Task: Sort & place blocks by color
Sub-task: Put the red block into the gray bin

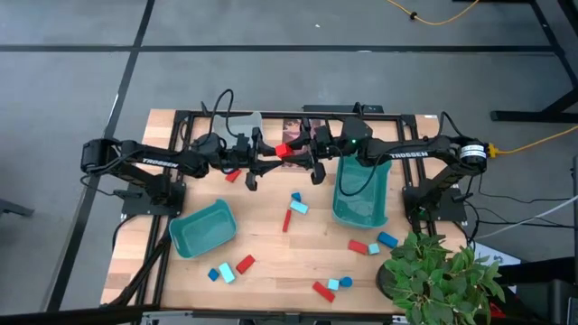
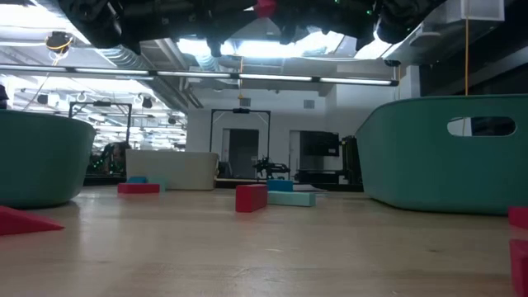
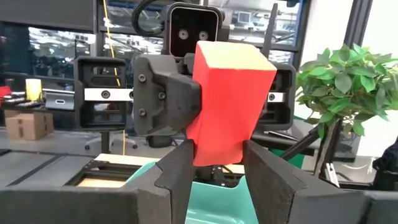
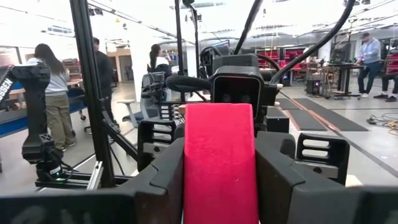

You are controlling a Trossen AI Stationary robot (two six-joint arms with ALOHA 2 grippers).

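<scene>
One red block [image 1: 283, 151] hangs high over the far middle of the table, and both grippers are shut on it. My left gripper [image 1: 272, 157] reaches it from the table's left, my right gripper [image 1: 302, 153] from the right, so the two face each other. In the low view the block [image 2: 264, 8] shows at the very top, between the two dark grippers. Several other red, dark blue and cyan blocks lie flat on the wooden table, among them a red bar [image 1: 287, 219] and a cyan one [image 1: 299, 208]. My left gripper pinches the red block's lower end by two opposite sides [image 3: 214, 152] between its two fingers [image 3: 180, 177]. The fingers come level from the table's left. The block is lifted clear of the table and leans a little. My right gripper pinches the same block's upper part by two opposite sides [image 4: 221, 168] between its two fingers [image 4: 165, 177]. It comes level from the table's right. In the left wrist view one of its fingers [image 3: 168, 93] lies flat against the block's side.
A teal bin [image 1: 203, 227] stands at the left middle of the table and a second teal bin [image 1: 361, 194] at the right, under the right arm. A grey bin [image 1: 244, 122] and a dark card [image 1: 293, 126] sit at the far edge. A potted plant [image 1: 438, 271] fills the near right corner.
</scene>
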